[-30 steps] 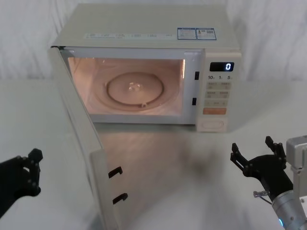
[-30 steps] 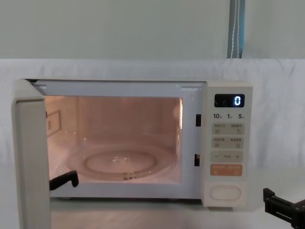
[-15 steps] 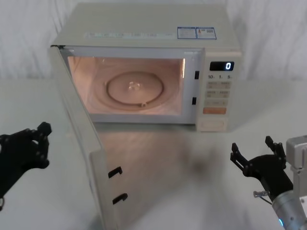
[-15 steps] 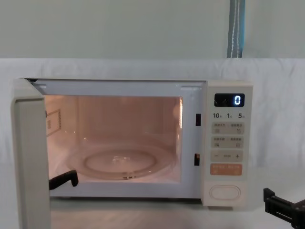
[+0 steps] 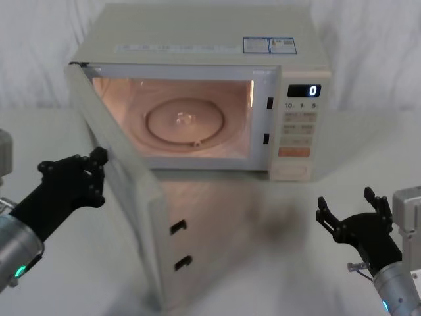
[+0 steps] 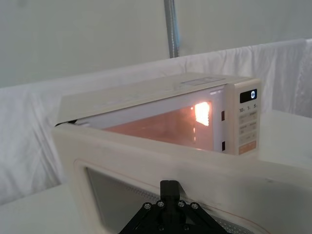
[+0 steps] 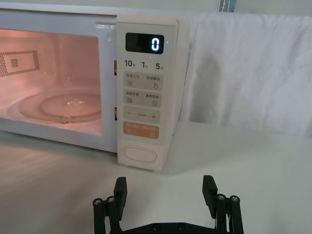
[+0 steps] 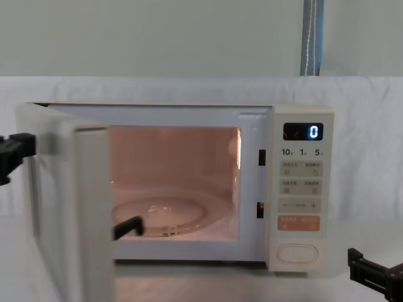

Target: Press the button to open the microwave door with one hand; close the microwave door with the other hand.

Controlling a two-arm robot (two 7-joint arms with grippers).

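On your far left, the left gripper (image 5: pixel 92 172) reaches in from the lower left corner of the head view, a black angular claw on a grey arm. Its tips sit against the outer face of the microwave door (image 5: pixel 128 197). You cannot tell from these views how wide its fingers are set. In the left wrist view the door's (image 6: pixel 195 190) outer face with its dark window lies just ahead of the gripper's black body.

The door hangs from hinges on the left side of the microwave (image 5: pixel 197 46) and stands partly open, angled toward you across the white table (image 5: pixel 250 250). Its free edge shows two dark latch hooks (image 5: pixel 179 227). In the chest view the door (image 8: pixel 69 207) covers the left part of the opening.

Behind the door the oven's inside glows warm orange, and a round glass turntable (image 5: pixel 185 122) lies on its floor.

To the right of the opening is the control panel. A black display (image 7: pixel 145 43) at its top shows a lit 0. Below the small pads sits an orange key (image 7: pixel 141 130), and below that, at the panel's foot, the wide cream button (image 7: pixel 140 155).

On your right, the right gripper (image 7: pixel 165 192) hovers low over the table in front of the panel, well apart from the button. Its two fingers (image 7: pixel 210 187) are spread wide and hold nothing.
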